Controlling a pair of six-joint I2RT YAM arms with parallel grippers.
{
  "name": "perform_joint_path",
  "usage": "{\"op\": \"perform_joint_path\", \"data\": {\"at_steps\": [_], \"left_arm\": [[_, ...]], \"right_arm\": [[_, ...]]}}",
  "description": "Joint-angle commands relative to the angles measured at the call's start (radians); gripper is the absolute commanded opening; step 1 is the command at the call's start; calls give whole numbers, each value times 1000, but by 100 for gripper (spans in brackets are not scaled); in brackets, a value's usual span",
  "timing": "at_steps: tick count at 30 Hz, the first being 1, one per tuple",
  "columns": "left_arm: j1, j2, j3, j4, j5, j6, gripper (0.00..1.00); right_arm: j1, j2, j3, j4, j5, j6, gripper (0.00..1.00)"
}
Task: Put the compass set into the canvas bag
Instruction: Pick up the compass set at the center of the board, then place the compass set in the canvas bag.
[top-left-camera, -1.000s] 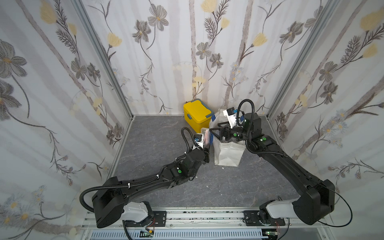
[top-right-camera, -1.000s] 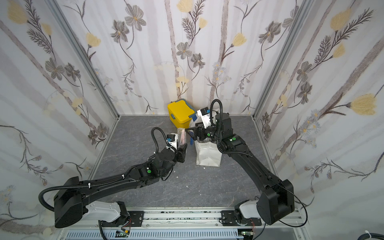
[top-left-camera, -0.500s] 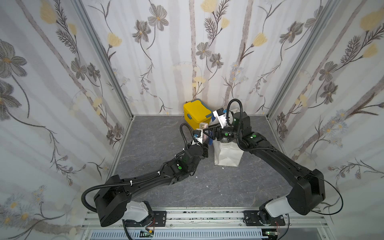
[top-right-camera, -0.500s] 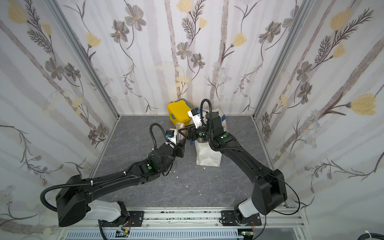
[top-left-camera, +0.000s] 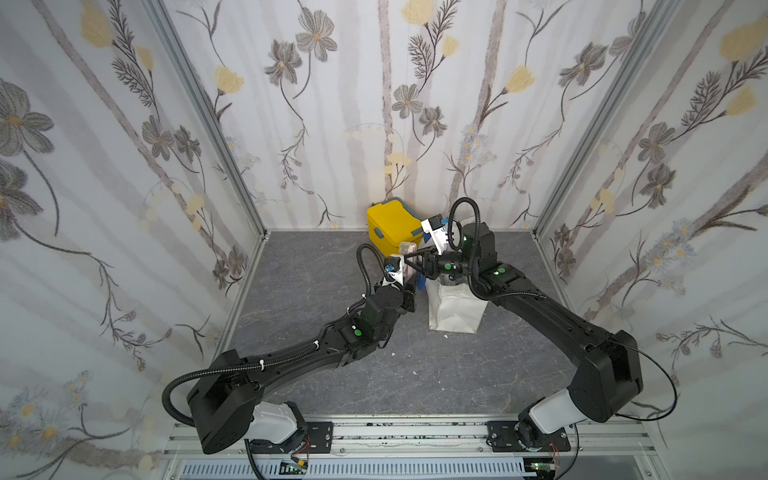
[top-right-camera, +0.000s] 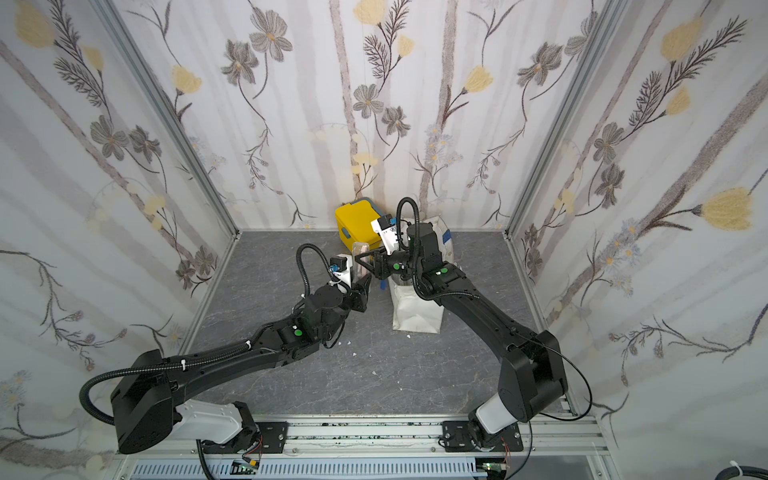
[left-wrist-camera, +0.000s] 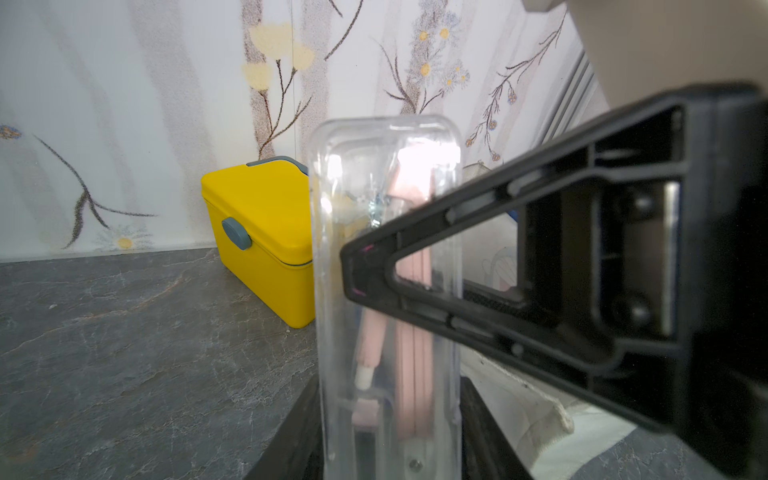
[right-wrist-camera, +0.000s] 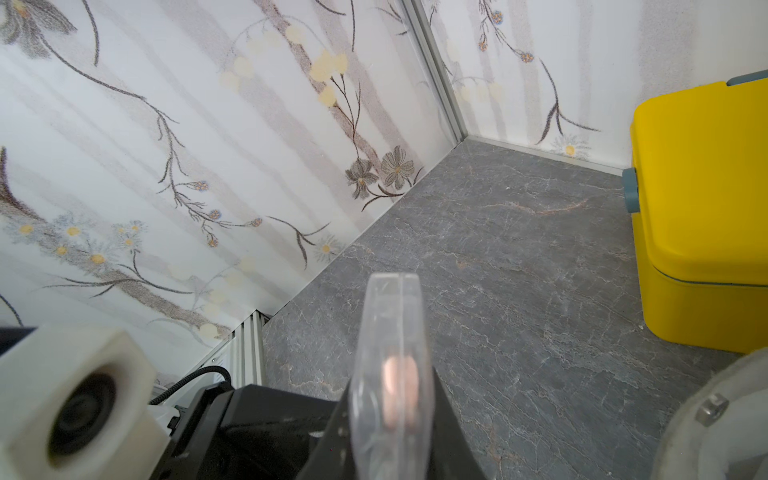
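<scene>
The right end effector (top-left-camera: 412, 263) was open a moment ago, up by the top of the canvas bag (top-left-camera: 455, 309), the off-white boxy cloth bag with blue straps. Now it has swung away from the bag's open top and snapped tight on the compass set (top-right-camera: 360, 257), a clear, flat plastic case with pink tools inside. The left end effector (top-right-camera: 361, 288) has not let go. It is narrow, pinching the low end of the case and holding it standing up. So both arms hold the one case right now, with the right one gripping higher up, across its middle. I think this is a hand-over. The right arm is nearer the bag, so it can carry the case in once the left one lets go.

The case hangs in the air just beside the bag, up off the grey stone-look desk (top-left-camera: 316, 299), and it is not over the bag's mouth yet. In the left wrist view the bag's rim sits lower than the top of the case. The yellow plastic box (top-left-camera: 390, 226), with its lid shut, stands just beside the bag on the back-wall side
</scene>
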Motion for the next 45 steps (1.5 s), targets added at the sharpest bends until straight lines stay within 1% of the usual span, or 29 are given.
{"op": "perform_joint_path", "data": {"at_steps": [1,4,5,6,9,14,17,21,24,27,33,37,42,45], "left_arm": [[6,-2,9,54,16,-8,44],[12,0,9,52,31,-19,47],[15,-1,9,52,34,-23,51],[16,-1,8,52,34,-26,60],[21,-13,2,59,30,-26,99],[32,-73,-36,64,4,-14,100],[38,-150,-78,46,-40,-10,100],[55,-266,-139,-26,-132,-15,100],[82,-354,-189,-97,-185,-47,100],[109,-444,-243,-159,-234,-91,100],[153,-607,-333,-251,-319,-123,100],[191,-657,-356,-322,-343,-126,100],[246,-658,-377,-372,-346,-157,100],[279,-656,-401,-359,-323,-158,100]], "right_arm": [[-1,1,13,74,-10,11,17],[-2,6,23,86,-13,21,16],[-1,7,27,88,-14,23,15],[-1,10,32,88,-13,24,15],[-6,15,47,87,6,24,13],[-50,24,94,86,28,29,13],[-119,20,114,82,38,38,13],[-229,-1,112,42,103,22,14],[-265,5,109,-38,186,-32,14],[-267,29,91,-109,266,-79,14],[-250,139,62,-179,335,-111,13],[-227,193,86,-202,400,-123,16],[-221,230,134,-228,427,-129,25],[-219,239,158,-243,441,-135,36]]}}
